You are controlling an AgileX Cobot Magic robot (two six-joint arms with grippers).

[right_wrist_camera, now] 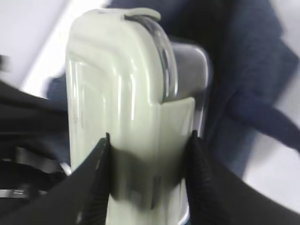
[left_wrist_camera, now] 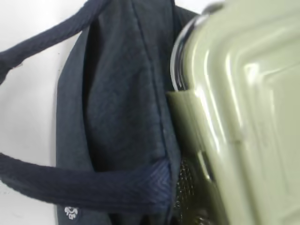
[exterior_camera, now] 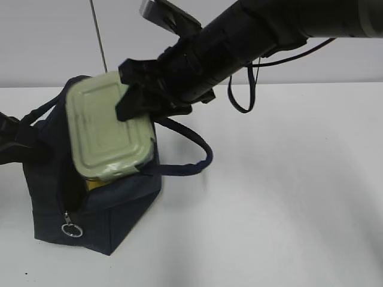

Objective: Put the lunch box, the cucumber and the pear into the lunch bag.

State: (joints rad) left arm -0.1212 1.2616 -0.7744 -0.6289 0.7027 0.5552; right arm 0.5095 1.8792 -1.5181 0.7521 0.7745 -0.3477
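Right gripper [right_wrist_camera: 149,140] clamped on lunch box [exterior_camera: 105,128], box tilted, half inside lunch bag [exterior_camera: 90,209] near tabletop's left edge. Left gripper shut.

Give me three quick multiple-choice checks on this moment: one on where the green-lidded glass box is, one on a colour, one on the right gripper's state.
1. Where is the clear glass lunch box with the sage-green lid?
A. Flat on the table beside the bag
B. Tilted in the mouth of the dark navy fabric lunch bag
C. Under the bag

2. What colour is the ring pull on the bag's zipper?
A. Silver
B. Red
C. Gold

3. What is the right gripper doing?
A. Open above bare table
B. Shut on a bag strap
C. Shut on the lunch box

Answers: 1 B, since the exterior view shows the box leaning in the bag's opening, partly out. 2 A, as the ring at the bag's lower front corner is silvery metal. 3 C, because the right wrist view shows both fingers pressed against the box's sides.
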